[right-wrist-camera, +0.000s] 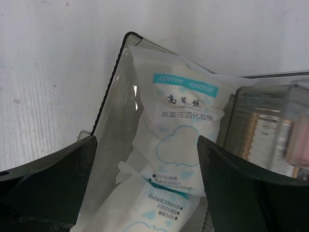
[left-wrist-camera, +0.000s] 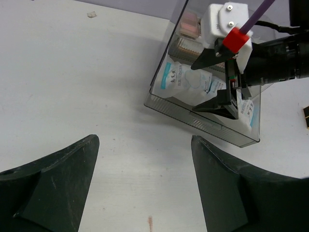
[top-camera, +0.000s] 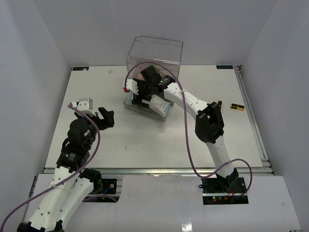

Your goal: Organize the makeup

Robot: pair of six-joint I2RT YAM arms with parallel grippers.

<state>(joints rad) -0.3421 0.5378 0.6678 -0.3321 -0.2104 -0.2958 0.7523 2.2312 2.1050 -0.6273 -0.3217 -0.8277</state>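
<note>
Crinkly clear plastic printed in white and blue made up the two cotton packets [right-wrist-camera: 181, 125]. They lay flat and overlapping in a smoky tray [left-wrist-camera: 203, 123] with ribbed walls, which projected from the foot of a tall clear box [top-camera: 154, 50] with rounded corners. At the tray's far end sat one pink palette [left-wrist-camera: 189, 25] and one brownish palette [left-wrist-camera: 186, 47], both small and flat. Two more palettes [top-camera: 236, 106], dark with orange-brown faces, lay on the matte white bench [top-camera: 145, 140], well apart to the right. The right arm reached forward and leftward with its elbow bent. The right gripper [left-wrist-camera: 193, 89] hung over the packets, jaws spread wide and gripping nothing. The left arm was folded near its base, and the left gripper [top-camera: 106, 117] stood equally released over bare bench.
</note>
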